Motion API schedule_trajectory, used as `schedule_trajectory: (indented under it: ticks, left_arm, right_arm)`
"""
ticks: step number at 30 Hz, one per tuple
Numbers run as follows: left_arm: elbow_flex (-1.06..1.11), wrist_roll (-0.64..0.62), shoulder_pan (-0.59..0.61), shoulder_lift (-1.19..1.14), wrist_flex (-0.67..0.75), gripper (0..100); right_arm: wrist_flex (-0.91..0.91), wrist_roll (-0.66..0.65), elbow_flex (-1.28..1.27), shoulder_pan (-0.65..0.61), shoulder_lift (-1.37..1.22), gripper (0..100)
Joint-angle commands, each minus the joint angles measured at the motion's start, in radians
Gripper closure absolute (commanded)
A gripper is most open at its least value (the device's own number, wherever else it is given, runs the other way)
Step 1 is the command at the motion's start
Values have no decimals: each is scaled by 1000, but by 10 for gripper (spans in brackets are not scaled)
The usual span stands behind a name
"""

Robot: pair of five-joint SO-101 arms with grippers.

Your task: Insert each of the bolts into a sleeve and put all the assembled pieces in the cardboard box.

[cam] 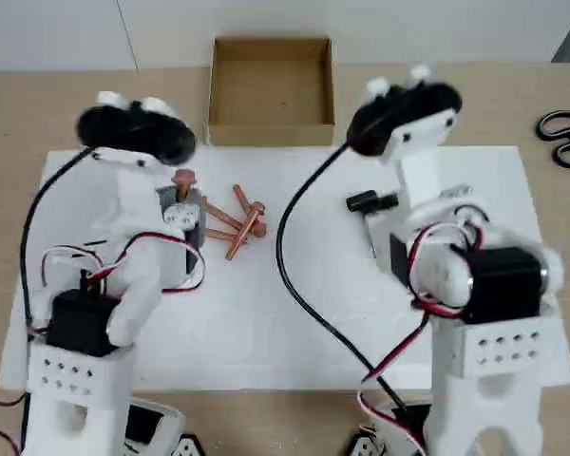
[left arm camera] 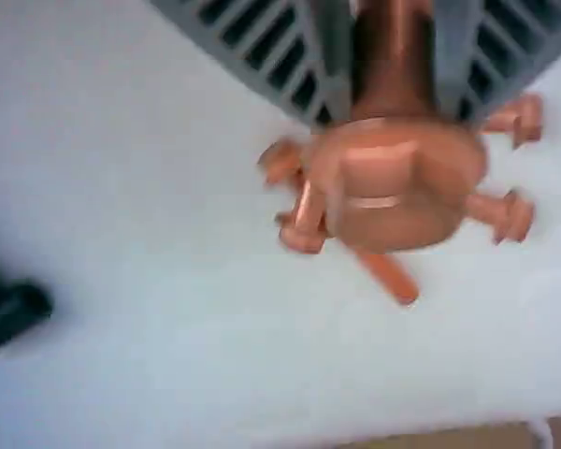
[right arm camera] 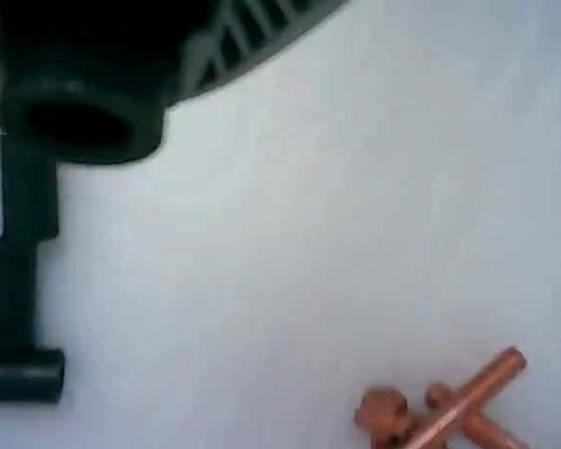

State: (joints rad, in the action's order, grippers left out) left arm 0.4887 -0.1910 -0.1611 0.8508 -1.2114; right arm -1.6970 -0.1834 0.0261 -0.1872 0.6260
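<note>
In the left wrist view, the broad head of a copper bolt (left arm camera: 393,182) sits closest to the lens. Its shank is clenched between the left fingers (left arm camera: 262,51). Under it the loose bolts (left arm camera: 510,213) lie scattered on the white sheet (left arm camera: 168,281).

In the right wrist view, the open mouth of a black sleeve (right arm camera: 79,122) is nearest, grasped by the right fingers (right arm camera: 252,37) above the sheet. The dark shapes (right arm camera: 19,369) beneath it I cannot identify.

In the high view, both arms stand over the sheet on the counter (cam: 19,104). The bolt and the sleeve are well apart, with the loose bolts between them. The cardboard box (cam: 271,90) stands empty at the sheet's far edge.

The main risk is probably the joining. If the bolt's tip meets the sleeve's rim off-centre, the push could twist either piece in its grip or knock it loose into the pile. The right arm's cable (cam: 285,256) trails near the loose bolts and might sweep them as that arm swings across.
</note>
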Motion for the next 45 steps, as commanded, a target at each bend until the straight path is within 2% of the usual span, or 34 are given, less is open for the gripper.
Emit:
schedule_trajectory:
  ticks: [1, 5, 11, 14, 17, 29, 35, 42, 45]
  left_arm:
    - [53, -109, -5, 31, 192, 994]
    - [105, -117, -6, 31, 336, 994]
    - [124, -120, -64, 25, 367, 994]
    - [125, -120, -130, 23, 411, 994]
    - [127, -120, -141, 15, 497, 994]
    - [117, -120, -233, -63, 522, 994]
    - [117, -207, -233, -55, 522, 994]
    - [125, -226, -236, -60, 528, 994]
    - [173, -226, -247, -55, 609, 994]
  right_arm:
    - [114, 49, -123, 5, 125, 995]
    - [371, 81, -351, -8, 294, 995]
    - [723, 75, -825, -61, 472, 995]
    - [863, 75, -973, -82, 506, 995]
    - [963, 78, -1071, -84, 513, 995]
    - [1251, 86, -1355, -189, 613, 995]
    - [1417, 261, -1533, -262, 797, 995]
    - [1423, 275, -1703, -272, 993, 995]
    - [1368, 276, -1717, -274, 1043, 995]
